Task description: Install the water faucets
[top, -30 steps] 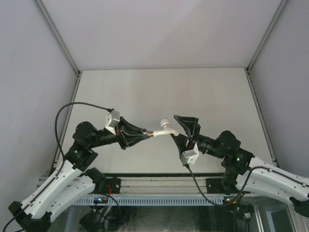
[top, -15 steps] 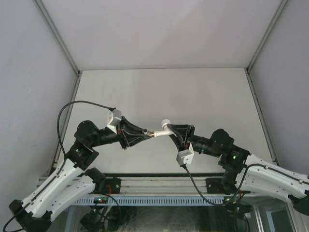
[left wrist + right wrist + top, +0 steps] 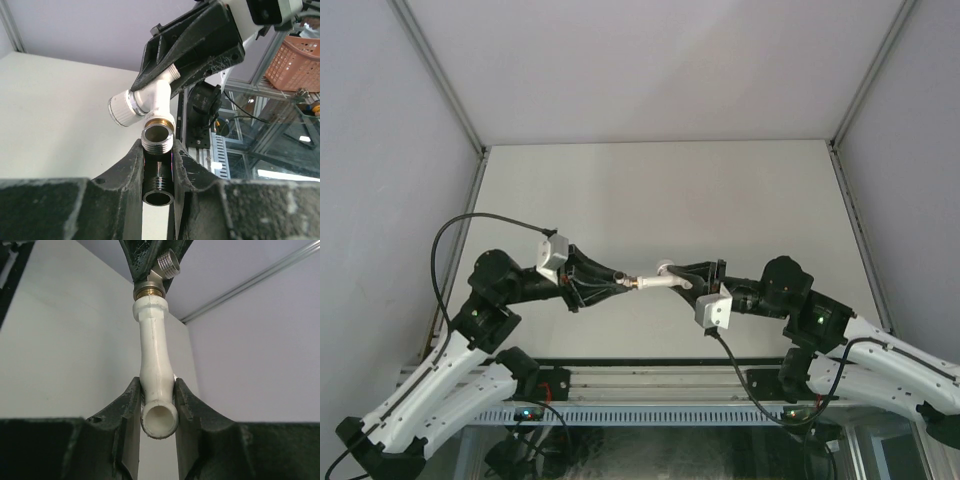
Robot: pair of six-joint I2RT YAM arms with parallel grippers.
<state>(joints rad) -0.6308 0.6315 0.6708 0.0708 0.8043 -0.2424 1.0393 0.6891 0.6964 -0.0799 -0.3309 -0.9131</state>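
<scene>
From above, my left gripper (image 3: 620, 282) and right gripper (image 3: 686, 282) meet over the table's (image 3: 660, 190) near half, with the white tap (image 3: 660, 282) bridging them in the air.

Left wrist: my jaws are clamped narrowly on the dark-grey fitting (image 3: 158, 181), its threaded end against the tap's brass collar.

Right wrist: my jaws pinch the tap's white stem.

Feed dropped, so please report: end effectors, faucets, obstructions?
Left end effector shut on dark fitting. Right end effector shut on white tap. Parts touching. Nothing blocking.
</scene>
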